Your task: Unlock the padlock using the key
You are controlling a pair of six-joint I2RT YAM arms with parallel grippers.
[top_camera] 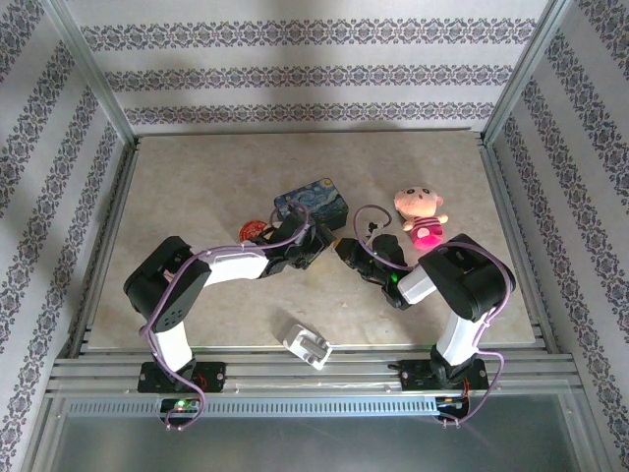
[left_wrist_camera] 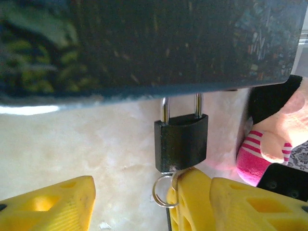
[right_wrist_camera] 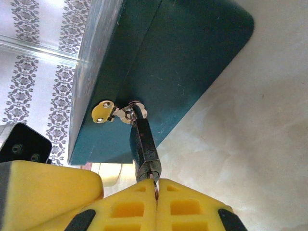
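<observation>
- Since the key must turn about the padlock's long axis, the line-up is what counts. From the right wrist, the padlock (right_wrist_camera: pixel 144 144) runs straight away from the right gripper (right_wrist_camera: pixel 157 192). Its shackle end is at the hasp (right_wrist_camera: pixel 126 111) on the tin (right_wrist_camera: pixel 192 62), and its bottom end is against the fingertips.
- The right jaws are pressed together on the key (right_wrist_camera: pixel 155 184), a thin sliver just showing between the tips where they meet the padlock's bottom. I judge it to be seated in the keyhole, though the slot itself is hidden.
- The left gripper (left_wrist_camera: pixel 137 199) has its jaws apart with nothing between them. The padlock's dark body lies just beyond the gap, toward the right-hand finger, with the shackle running up under the tin.
- A ring (left_wrist_camera: pixel 162 190) hangs at the padlock's bottom, beside a yellow fingertip.
- The right arm is the nearer, touching the padlock's bottom. The left is close but apart, so it is probably best placed to steady the body while the right twists.
- Count: one padlock, one key, one ring, one tin, one plug (top_camera: pixel 308 346), one disc (top_camera: pixel 254 230), one doll (top_camera: pixel 421 216).
</observation>
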